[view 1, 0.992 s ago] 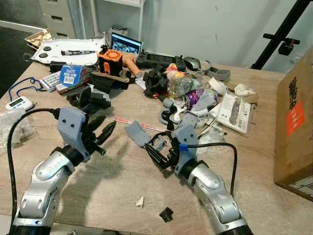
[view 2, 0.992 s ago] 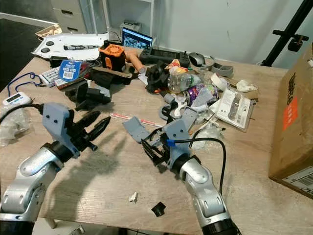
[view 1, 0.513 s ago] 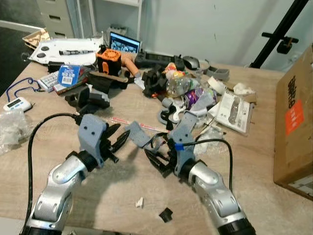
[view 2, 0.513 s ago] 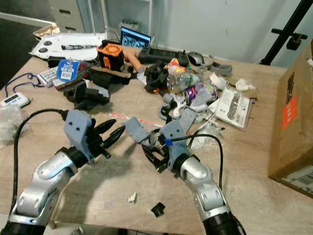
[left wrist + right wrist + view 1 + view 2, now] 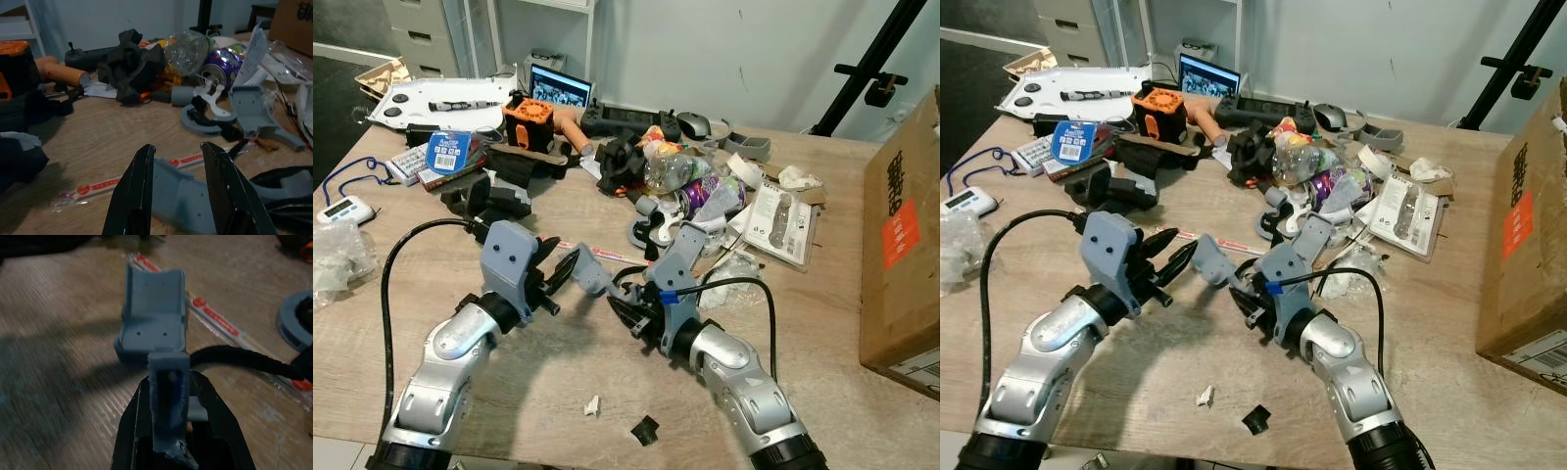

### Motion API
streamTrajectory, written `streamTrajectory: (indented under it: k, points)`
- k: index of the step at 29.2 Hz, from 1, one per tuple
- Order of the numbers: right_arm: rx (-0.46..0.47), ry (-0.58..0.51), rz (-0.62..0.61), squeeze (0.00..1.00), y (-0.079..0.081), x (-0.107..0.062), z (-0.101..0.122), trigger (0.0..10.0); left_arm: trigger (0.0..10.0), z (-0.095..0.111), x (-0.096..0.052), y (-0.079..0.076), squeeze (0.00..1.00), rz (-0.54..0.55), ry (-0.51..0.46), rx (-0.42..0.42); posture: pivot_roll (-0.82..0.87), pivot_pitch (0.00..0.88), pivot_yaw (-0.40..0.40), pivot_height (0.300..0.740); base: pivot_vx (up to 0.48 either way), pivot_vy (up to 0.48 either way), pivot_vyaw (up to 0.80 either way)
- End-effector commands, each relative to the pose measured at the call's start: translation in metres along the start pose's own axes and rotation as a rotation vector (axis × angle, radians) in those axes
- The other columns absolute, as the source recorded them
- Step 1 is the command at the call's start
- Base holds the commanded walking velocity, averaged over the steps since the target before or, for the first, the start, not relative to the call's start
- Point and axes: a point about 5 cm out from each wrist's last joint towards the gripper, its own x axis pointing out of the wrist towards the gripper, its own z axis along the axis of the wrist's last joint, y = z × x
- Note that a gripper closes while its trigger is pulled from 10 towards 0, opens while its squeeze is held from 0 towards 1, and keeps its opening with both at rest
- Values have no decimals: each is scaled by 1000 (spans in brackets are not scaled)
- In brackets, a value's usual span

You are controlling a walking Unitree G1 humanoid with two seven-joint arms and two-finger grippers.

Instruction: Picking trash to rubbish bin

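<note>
A grey plastic bracket (image 5: 588, 273) is held just above the wooden table (image 5: 509, 382) between my two grippers. My right gripper (image 5: 628, 305) is shut on a tab at one end of it, and the right wrist view shows the bracket (image 5: 154, 308) stretching away from the black fingers (image 5: 134, 431). From the other side my left gripper (image 5: 558, 279) stands open. In the left wrist view its fingers (image 5: 132, 196) straddle the bracket's (image 5: 181, 198) near end. A red-and-white paper strip (image 5: 599, 252) lies just behind the bracket. A white scrap (image 5: 592, 404) and a black scrap (image 5: 646, 429) rest near the front edge.
Behind the grippers is a pile of clutter with a crushed clear bottle (image 5: 671, 171), a purple can (image 5: 707, 196) and black rags (image 5: 622, 162). An orange-and-black tool (image 5: 530, 119) stands further back. A cardboard box (image 5: 901, 235) fills the right side. A plastic bag (image 5: 337, 269) lies at the left.
My left arm has swung right, bringing its open fingers up to the grey bracket. The right gripper keeps its hold and has barely shifted.
</note>
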Motion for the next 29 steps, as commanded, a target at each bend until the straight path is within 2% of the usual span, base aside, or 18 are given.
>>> streamTrajectory:
  k: [1,4,7,9,10,12,13,15,18,20,21,22,23,24,25,26,27,29]
  points:
    - [3,-54,-9,0,-2,-2,8,0,10000,-5,1,-3,0,3,9,-1,22,194,-76,740,0,0,0]
    - [0,-65,-5,0,-2,-2,10,0,10000,-5,0,-4,0,3,10,-1,22,211,-76,740,0,0,0]
    - [-7,-141,1,0,-1,0,25,0,10000,-5,-1,-3,0,2,8,-2,28,190,-73,740,0,0,0]
    - [-11,-212,-2,0,-1,2,41,0,10000,0,1,0,0,26,-23,-42,25,206,-72,740,0,0,0]
    - [-11,-212,-2,0,-1,2,41,0,10000,0,1,0,0,26,-23,-42,25,206,-72,740,0,0,0]
    - [-9,-287,-17,0,-2,2,58,0,10000,7,3,3,0,55,-62,-84,25,182,-70,740,0,0,0]
    - [-9,-287,-17,0,-2,2,58,0,10000,7,3,3,0,55,-62,-84,25,182,-70,740,0,0,0]
    - [-28,-367,-54,0,-11,2,79,0,10000,7,5,5,0,57,-63,-67,27,211,-68,740,0,0,0]
    - [-53,-396,-78,0,-16,1,88,0,10000,7,5,4,0,51,-61,-61,25,197,-65,740,0,0,0]
    - [-182,-395,-211,0,-46,-3,103,0,10000,7,7,3,0,46,-59,-52,31,211,-66,740,0,0,0]
    - [-182,-395,-211,0,-46,-3,103,0,10000,7,7,3,0,46,-59,-52,31,211,-66,740,0,0,0]
    - [-261,-362,-288,0,-64,-7,107,0,10000,7,8,4,0,46,-59,-50,29,218,-64,740,0,0,0]
    - [-261,-362,-288,0,-64,-7,107,0,10000,7,8,4,0,46,-59,-50,29,218,-64,740,0,0,0]
    - [-328,-332,-358,0,-79,-13,112,0,10000,8,7,4,0,47,-61,-50,30,186,-63,740,0,0,0]
    - [-369,-318,-466,0,-103,-24,120,0,10000,9,8,5,0,46,-64,-49,35,183,-67,740,0,0,0]
    - [-389,-316,-539,0,-118,-33,127,0,10000,10,8,5,0,44,-66,-49,35,183,-67,740,0,0,0]
    - [-389,-316,-539,0,-118,-33,127,0,10000,10,8,5,0,44,-66,-49,35,183,-67,740,0,0,0]
    - [-410,-321,-680,0,-146,-55,141,0,10000,10,7,7,0,49,-65,-45,26,205,-67,740,0,0,0]
